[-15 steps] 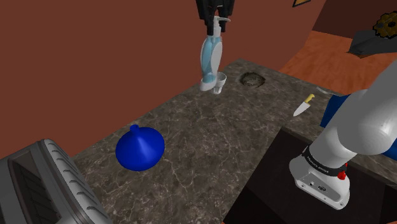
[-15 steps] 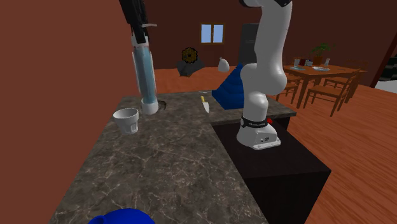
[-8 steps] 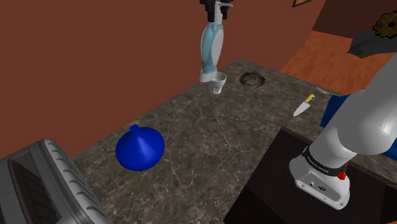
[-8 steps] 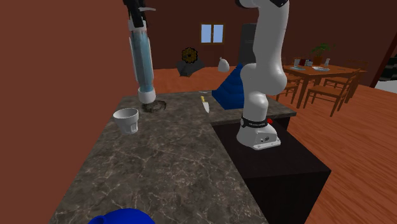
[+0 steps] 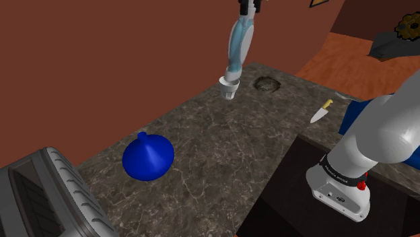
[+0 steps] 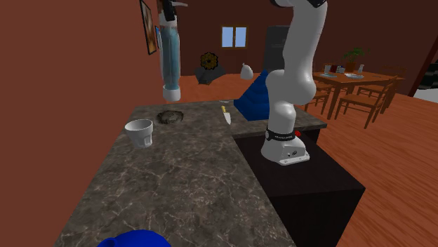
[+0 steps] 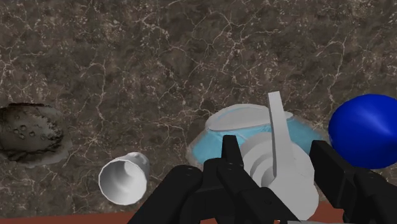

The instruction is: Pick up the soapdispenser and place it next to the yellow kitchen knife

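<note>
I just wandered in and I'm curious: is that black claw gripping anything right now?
Claw: closed on the soap dispenser, holding it in the air above the countertop.

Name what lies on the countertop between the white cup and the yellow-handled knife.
A rough dark stone dish lies between the white cup and the yellow-handled knife; the second exterior view shows it.
</note>
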### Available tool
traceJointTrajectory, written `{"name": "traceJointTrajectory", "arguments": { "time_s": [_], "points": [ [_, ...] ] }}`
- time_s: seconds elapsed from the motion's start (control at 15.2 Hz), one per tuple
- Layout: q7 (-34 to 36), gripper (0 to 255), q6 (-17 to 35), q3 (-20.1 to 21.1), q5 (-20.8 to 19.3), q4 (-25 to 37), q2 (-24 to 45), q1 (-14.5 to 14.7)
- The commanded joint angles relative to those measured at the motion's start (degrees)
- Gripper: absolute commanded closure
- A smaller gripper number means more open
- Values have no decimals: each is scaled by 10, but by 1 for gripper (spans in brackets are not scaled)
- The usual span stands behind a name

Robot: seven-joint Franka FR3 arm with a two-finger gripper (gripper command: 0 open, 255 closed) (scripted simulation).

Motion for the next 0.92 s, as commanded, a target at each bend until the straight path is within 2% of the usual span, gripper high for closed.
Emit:
{"name": "traceJointTrajectory", "arguments": {
  "time_s": [0.0, 0.4, 0.86],
  "points": [
    [-24, 255, 5, -14, 2, -47, -43, -8],
    [-92, 255, -3, -61, -8, -149, -150, -26],
    [-171, 255, -27, -120, -45, -230, -254, -41]
  ]
}}
